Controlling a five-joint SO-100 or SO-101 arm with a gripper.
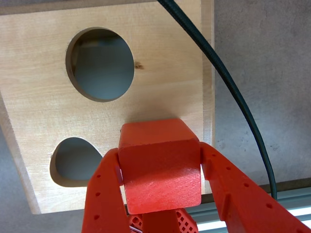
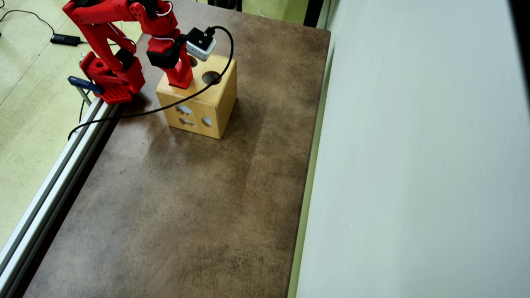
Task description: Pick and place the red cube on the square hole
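In the wrist view my gripper (image 1: 159, 153) is shut on the red cube (image 1: 160, 165), which is pinched between the two red fingers (image 1: 104, 189). The cube hangs just above the top face of the light wooden box (image 1: 165, 63), near one of its corners. A round hole (image 1: 99, 63) and a rounded cutout (image 1: 73, 162) lie to the cube's left. The square hole shows in neither view. In the overhead view the gripper (image 2: 181, 82) stands over the near-left part of the box (image 2: 215, 103) top, and the cube is hidden there.
A black cable (image 1: 233, 87) runs across the box's right side and loops over the brown table (image 2: 165, 106). An aluminium rail (image 2: 54, 174) lines the table's left edge beside the arm base (image 2: 112, 78). A pale wall (image 2: 414, 165) bounds the right.
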